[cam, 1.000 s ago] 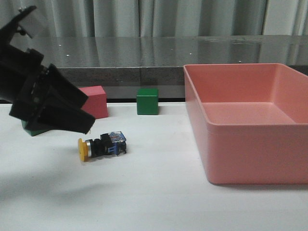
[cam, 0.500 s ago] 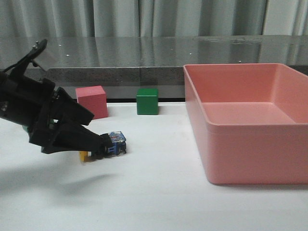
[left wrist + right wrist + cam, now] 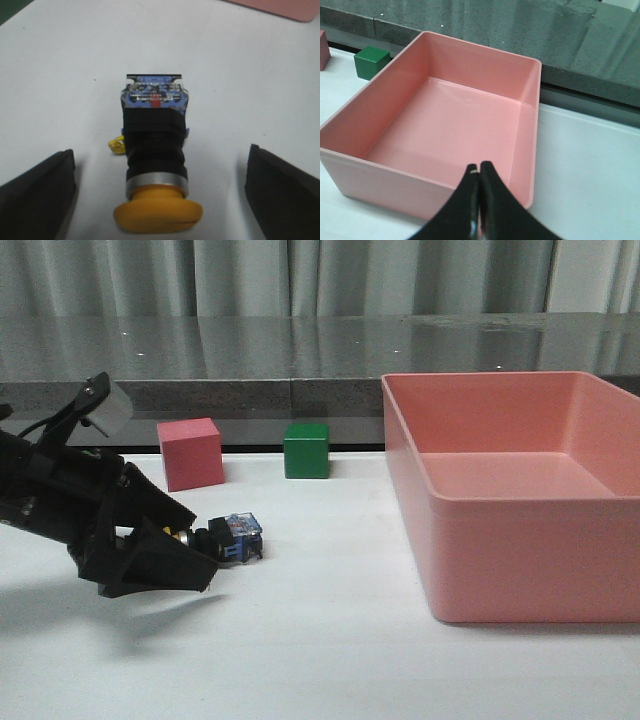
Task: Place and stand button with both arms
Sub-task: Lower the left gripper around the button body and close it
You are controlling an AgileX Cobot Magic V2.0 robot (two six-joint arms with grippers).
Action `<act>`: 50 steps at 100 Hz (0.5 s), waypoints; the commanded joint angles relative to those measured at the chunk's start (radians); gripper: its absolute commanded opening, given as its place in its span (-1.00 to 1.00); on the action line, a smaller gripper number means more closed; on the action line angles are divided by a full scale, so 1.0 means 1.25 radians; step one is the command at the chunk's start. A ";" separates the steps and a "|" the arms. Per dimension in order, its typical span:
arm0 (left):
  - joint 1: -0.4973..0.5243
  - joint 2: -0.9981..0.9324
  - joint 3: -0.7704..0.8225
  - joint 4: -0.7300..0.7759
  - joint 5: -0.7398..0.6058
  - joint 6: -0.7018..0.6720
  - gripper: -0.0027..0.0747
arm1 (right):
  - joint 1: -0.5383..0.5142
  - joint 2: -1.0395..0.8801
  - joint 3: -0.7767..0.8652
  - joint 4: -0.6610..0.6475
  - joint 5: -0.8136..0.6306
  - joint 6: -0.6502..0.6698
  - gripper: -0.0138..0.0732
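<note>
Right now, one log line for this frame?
left hand open, straddling button | button on side, ungrasped | right hand shut, over bin

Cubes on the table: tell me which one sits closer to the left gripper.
The pink cube. It sits just behind the left gripper, while the green cube stands farther right, toward the bin.

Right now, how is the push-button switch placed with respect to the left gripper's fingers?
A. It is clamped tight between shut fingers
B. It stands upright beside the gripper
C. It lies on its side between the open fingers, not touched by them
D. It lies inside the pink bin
C: in the left wrist view the push-button switch lies on its side on the white table, with a clear gap to each of the left gripper's fingers.
</note>
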 commanded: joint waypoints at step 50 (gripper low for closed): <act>-0.002 -0.024 -0.014 -0.046 0.022 0.005 0.51 | -0.002 0.003 -0.021 0.008 -0.055 0.000 -0.82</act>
